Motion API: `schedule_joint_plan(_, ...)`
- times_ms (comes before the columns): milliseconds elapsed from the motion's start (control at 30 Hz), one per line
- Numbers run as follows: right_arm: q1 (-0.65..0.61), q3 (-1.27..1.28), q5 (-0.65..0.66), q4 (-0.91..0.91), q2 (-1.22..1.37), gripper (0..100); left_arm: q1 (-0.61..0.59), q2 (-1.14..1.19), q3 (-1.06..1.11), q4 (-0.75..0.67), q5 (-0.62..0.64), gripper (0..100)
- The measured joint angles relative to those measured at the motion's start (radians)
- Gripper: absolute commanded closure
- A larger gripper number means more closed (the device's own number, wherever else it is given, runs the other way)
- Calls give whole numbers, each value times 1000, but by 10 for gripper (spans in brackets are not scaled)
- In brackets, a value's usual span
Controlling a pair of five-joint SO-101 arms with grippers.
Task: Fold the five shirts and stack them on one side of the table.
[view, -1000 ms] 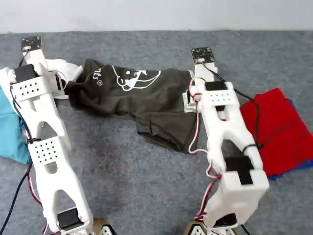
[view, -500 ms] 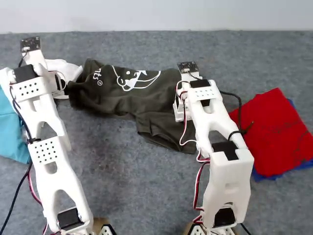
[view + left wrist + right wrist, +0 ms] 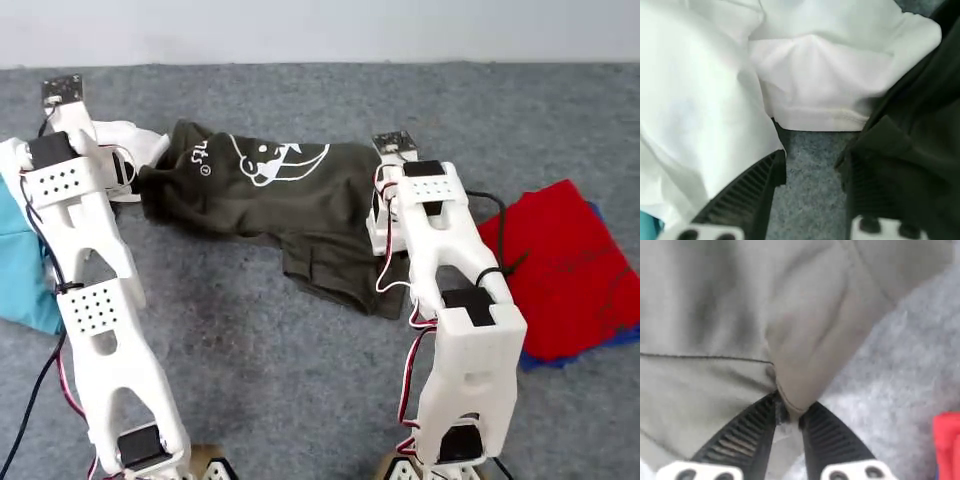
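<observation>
Starting nearest the arm bases: bare grey table, w/ open room btwn the two arms, enough to lay a shirt flat. Mid-table, right gripper is pinched tight on a fold of the dark green shirt, which lies crumpled btwn the arms, not yet folded. To its right, red shirt sits flat on a blue one by the table's right edge. That looks like the stack, so approx 2 of 5 done. Teal shirt lies at the left edge, prob. unfolded. Farther back, left gripper, jaws half open and holding nothing, hangs over bare table btwn the white shirt and the green shirt's end. Beyond that, a free strip runs to the back wall.
</observation>
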Motion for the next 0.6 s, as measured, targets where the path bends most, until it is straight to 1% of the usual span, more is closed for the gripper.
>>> schedule_joint_plan(200, 0, -3, 86, 192, -32, 988, 0, 0, 0, 0, 0, 808)
schedule_joint_plan(433, 0, -3, 166, 425, -236, 988, 0, 0, 0, 0, 0, 808)
schedule_joint_plan(600, 25, 28, 189, 454, -358, 988, 0, 0, 0, 0, 0, 808)
